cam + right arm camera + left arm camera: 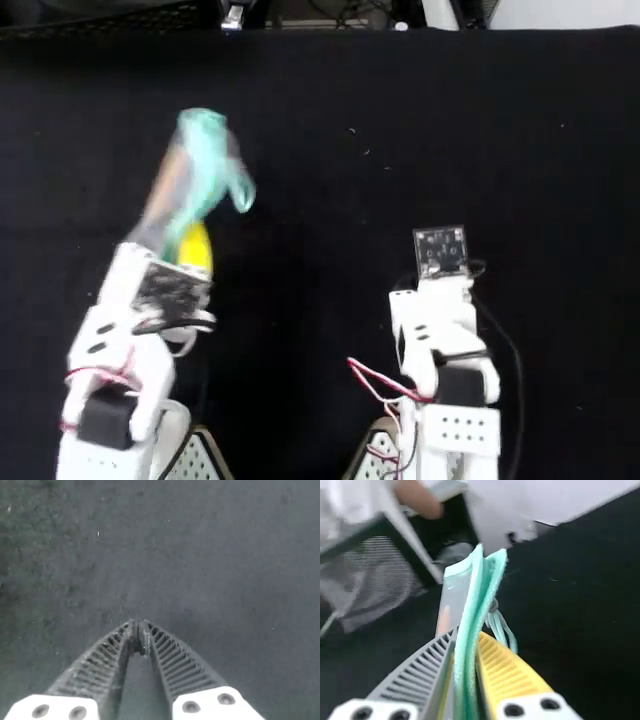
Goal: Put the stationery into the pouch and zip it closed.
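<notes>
Teal-edged clear plastic pouch hung above the black cloth table, its edge clamped in the left jaws, likely steadied for zipping; the right jaws sat closed, empty.

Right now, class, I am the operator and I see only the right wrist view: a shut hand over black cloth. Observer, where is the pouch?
Observer: The left hand is shut on the pouch, clamping its mint-green edge.
Operator: Is it lying flat on the table?
Observer: It seems not. In the high view it looks held above the black cloth, though it is blurred.
Operator: Does anything hang from it?
Observer: Yes, a mint-green cord loop dangles from the clamped edge.
</notes>
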{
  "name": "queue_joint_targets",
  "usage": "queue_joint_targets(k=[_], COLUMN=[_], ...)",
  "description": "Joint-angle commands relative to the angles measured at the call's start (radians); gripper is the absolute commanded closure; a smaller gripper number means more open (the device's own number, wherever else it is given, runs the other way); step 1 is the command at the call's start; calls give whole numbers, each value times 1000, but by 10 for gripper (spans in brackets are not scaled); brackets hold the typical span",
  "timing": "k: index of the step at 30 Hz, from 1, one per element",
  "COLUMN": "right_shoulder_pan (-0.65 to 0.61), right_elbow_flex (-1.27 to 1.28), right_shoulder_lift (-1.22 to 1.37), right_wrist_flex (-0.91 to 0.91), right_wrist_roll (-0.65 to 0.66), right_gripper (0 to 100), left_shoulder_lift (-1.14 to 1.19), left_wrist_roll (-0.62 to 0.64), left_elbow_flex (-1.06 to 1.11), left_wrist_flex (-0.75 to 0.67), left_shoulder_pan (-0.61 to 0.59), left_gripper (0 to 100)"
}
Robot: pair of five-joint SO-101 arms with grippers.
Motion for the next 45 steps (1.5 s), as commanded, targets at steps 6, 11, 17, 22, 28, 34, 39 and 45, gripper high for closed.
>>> queue_joint_targets(k=[6,11,17,22,28,34,39,45], right_shoulder_pan=[11,11,11,11,11,11,11,11], right_elbow_flex=[-2,-2,-2,-2,-2,-2,-2,-2], right_shoulder_lift=[-153,-153,-153,-153,-153,-153,-153,-153], right_wrist_flex=[138,132,135,137,137,133,135,137], right_wrist_roll=[-8,-8,-8,-8,-8,-8,-8,-8], right_gripper=[984,984,984,984,984,984,984,984], left_shoulder_lift=[12,12,98,434,744,747,715,763], left_wrist_roll=[75,103,316,347,391,618,623,614], left_elbow_flex=[54,58,-53,-246,-268,-305,-407,-570], left_wrist_flex=[18,12,64,110,-29,-43,-55,-118], left_shoulder_pan=[94,101,102,102,111,113,127,180], left_gripper=[970,956,814,803,736,731,730,730])
